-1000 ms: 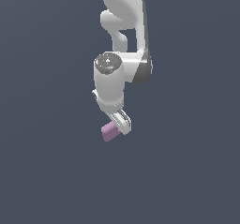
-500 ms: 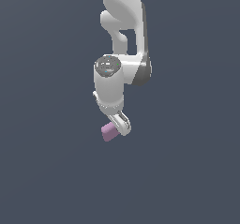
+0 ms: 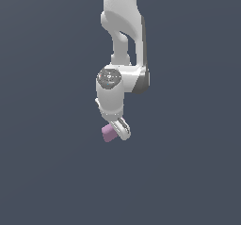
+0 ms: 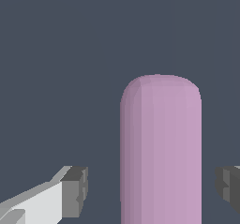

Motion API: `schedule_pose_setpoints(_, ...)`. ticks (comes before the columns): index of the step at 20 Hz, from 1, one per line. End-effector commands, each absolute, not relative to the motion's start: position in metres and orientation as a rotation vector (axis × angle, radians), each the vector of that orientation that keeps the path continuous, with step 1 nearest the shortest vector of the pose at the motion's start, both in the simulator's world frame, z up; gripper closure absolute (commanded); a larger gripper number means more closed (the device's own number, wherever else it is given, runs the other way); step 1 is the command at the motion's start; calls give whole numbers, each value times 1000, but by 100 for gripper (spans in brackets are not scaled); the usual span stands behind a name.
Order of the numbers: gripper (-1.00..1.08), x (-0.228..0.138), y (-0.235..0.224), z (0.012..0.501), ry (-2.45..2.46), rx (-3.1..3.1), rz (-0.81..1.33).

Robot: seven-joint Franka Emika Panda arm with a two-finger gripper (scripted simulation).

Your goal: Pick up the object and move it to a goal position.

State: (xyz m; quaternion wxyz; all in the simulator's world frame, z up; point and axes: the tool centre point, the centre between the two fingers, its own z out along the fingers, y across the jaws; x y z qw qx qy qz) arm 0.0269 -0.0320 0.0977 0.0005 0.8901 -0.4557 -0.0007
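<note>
The object (image 3: 108, 133) is showing as a small, matte, pale pink-purple block with softly rounded edges and corners. In the wrist view the object (image 4: 161, 148) is filling much of the frame as a tall oblong with a domed end, its flat faces shading slightly darker along one side and running out of the picture at its other end.

In the exterior view the white Panda arm (image 3: 123, 40) is reaching down from the upper edge, and the gripper (image 3: 117, 130) is pointing downward with the block sitting at its fingertips, just to the exterior view's left of the visible white finger (image 3: 123, 128).

In the wrist view the two dark finger pads (image 4: 75, 191) are standing open on either side of the block, each with a clear gap of dark background between pad and block, so nothing is being clasped.

Everything is lying against a plain dark blue-grey ground (image 3: 47, 172).
</note>
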Motion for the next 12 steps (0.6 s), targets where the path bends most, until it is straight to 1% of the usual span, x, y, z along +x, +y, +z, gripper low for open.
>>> schedule_pose_setpoints(1,-92,28,-32,96,-1432,2796,0)
schedule_pose_setpoints(2,-92,28,-32,96,-1432,2796,0)
schedule_pose_setpoints(3,108,28,-32,96,-1432,2796,0)
schedule_pose_setpoints(12,108,28,-32,96,-1432,2796,0)
